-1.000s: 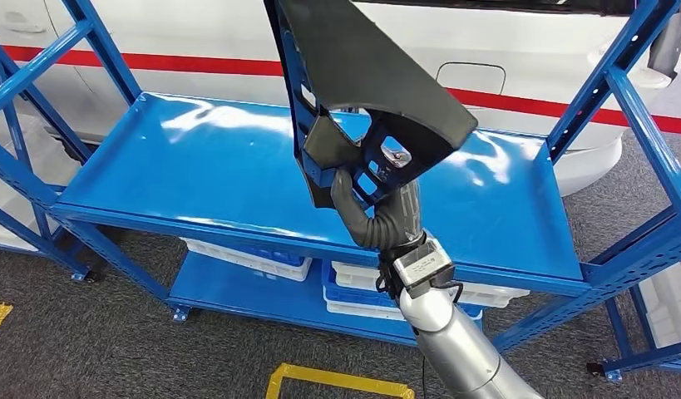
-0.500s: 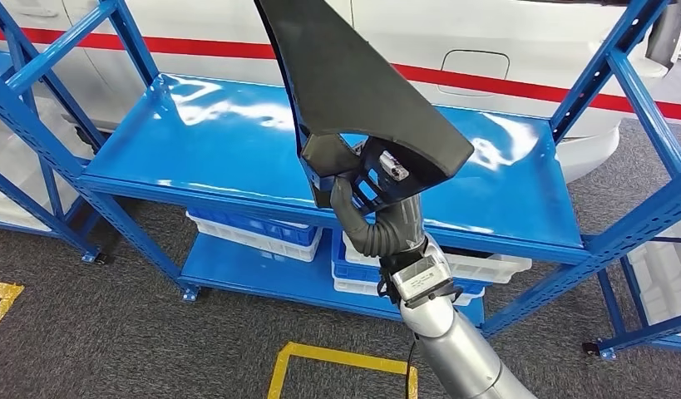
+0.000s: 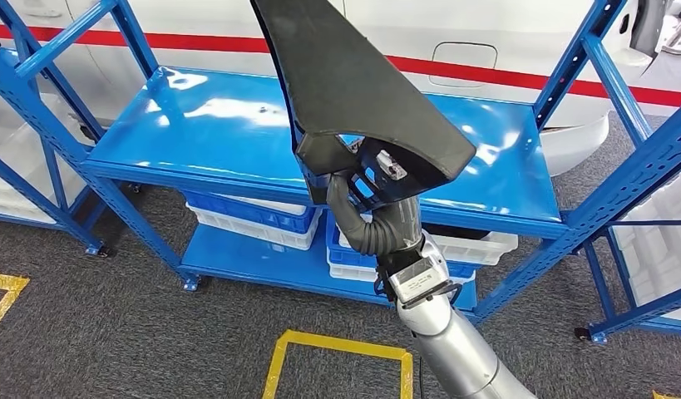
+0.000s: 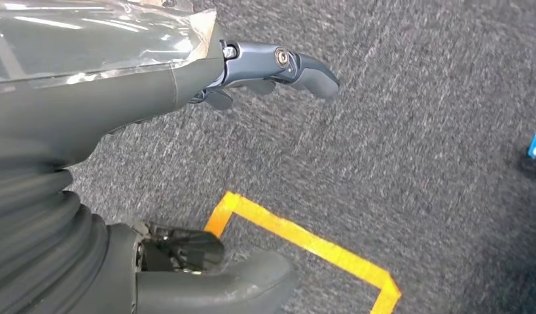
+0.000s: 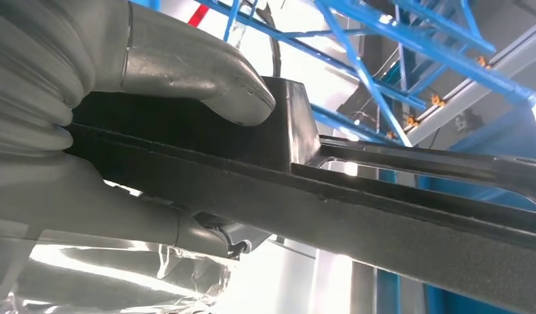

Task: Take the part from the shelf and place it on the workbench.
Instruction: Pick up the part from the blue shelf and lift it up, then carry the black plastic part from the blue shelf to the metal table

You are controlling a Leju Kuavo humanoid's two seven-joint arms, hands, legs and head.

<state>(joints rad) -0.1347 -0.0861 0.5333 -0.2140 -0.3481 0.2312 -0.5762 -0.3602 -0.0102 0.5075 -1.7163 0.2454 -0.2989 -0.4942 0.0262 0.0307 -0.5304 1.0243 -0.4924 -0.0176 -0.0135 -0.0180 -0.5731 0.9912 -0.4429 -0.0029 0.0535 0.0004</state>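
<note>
The part (image 3: 353, 91) is a large black, roughly triangular panel with a bracket on its lower end. My right hand (image 3: 366, 208) grips that bracket and holds the part up in the air, in front of the blue shelf (image 3: 195, 133). The shelf's upper board is bare and glossy. In the right wrist view the grey thumb (image 5: 186, 72) presses on the part's black edge (image 5: 383, 216). My left hand (image 4: 121, 104) hangs over the grey carpet, its fingers (image 4: 298, 65) apart from the thumb (image 4: 219, 281), holding nothing.
White and blue bins (image 3: 254, 220) sit on the shelf's lower board. A white car with a red belt in front of it stands behind the shelf. Blue uprights (image 3: 619, 166) rise at the right, and another rack (image 3: 29, 100) at the left. Yellow tape (image 3: 337, 341) marks the floor.
The whole picture has shifted, so the camera has moved: the shelf now sits a little higher and farther off. The part stays gripped in my right hand.
</note>
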